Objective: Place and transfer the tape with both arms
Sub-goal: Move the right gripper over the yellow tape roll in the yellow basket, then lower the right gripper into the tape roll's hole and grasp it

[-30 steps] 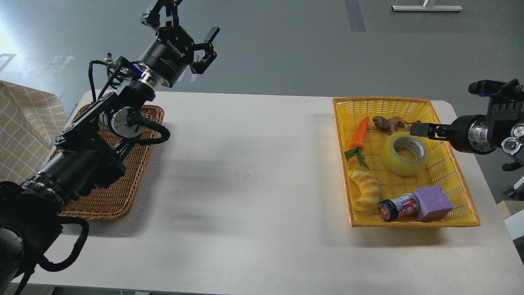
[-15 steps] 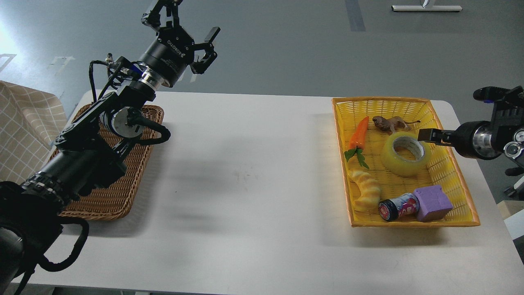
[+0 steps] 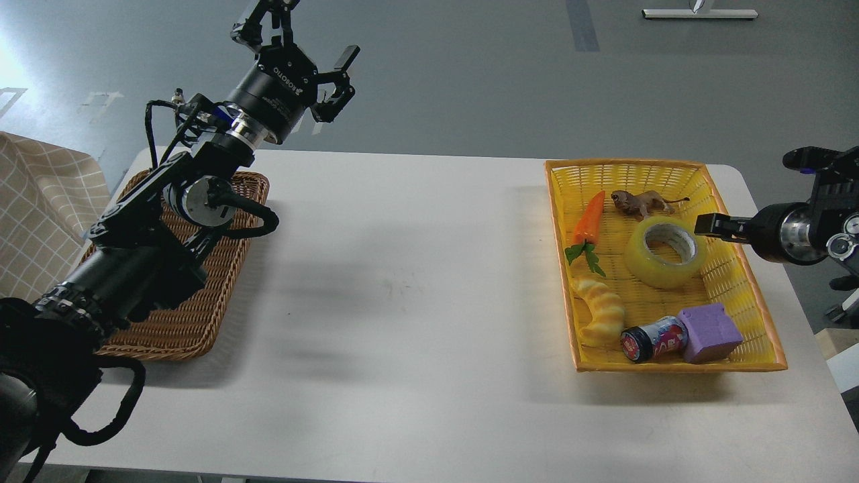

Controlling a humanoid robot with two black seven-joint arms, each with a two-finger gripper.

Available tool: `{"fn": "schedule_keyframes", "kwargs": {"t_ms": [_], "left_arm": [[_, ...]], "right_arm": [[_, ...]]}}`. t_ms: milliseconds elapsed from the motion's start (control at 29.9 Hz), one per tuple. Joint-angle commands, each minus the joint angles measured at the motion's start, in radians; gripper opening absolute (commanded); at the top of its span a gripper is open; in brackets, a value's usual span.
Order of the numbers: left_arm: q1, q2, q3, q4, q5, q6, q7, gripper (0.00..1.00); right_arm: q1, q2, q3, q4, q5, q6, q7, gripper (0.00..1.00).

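Note:
The tape (image 3: 664,252), a thick translucent yellow roll with a pale core, lies flat in the yellow basket (image 3: 745,295) on the right of the white table. My right gripper (image 3: 710,225) comes in from the right and its dark tip hovers beside the roll's upper right rim, apart from it. Its fingers cannot be told apart. My left gripper (image 3: 307,41) is raised high above the table's far left edge, open and empty, with its fingers (image 3: 346,56) spread.
The yellow basket also holds a toy carrot (image 3: 588,219), a toy lion (image 3: 637,201), a twisted bread toy (image 3: 599,310), a small can (image 3: 652,339) and a purple block (image 3: 710,332). A brown wicker basket (image 3: 201,315) sits under my left arm. A checked cloth (image 3: 40,215) lies at far left.
My right gripper has drawn back to the right, from over the tape's far rim to just beside its right edge. The left arm and the tape have not moved.

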Motion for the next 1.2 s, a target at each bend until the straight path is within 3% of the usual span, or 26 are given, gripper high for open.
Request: {"fn": "schedule_keyframes", "kwargs": {"t_ms": [0, 836, 937, 1171], "left_arm": [[0.000, 0.001, 0.000, 0.000, 0.000, 0.000, 0.000, 0.98], [0.003, 0.013, 0.000, 0.000, 0.000, 0.000, -0.002, 0.98], [0.003, 0.018, 0.000, 0.000, 0.000, 0.000, -0.002, 0.98], [0.005, 0.020, 0.000, 0.000, 0.000, 0.000, -0.002, 0.98]], "right_arm": [[-0.001, 0.007, 0.000, -0.001, 0.001, 0.000, 0.001, 0.71], [-0.028, 0.098, 0.000, -0.077, -0.002, 0.000, 0.000, 0.71], [-0.027, 0.115, 0.000, -0.105, -0.001, 0.000, 0.000, 0.63], [-0.027, 0.127, 0.000, -0.110, -0.001, 0.000, 0.000, 0.59]]}}
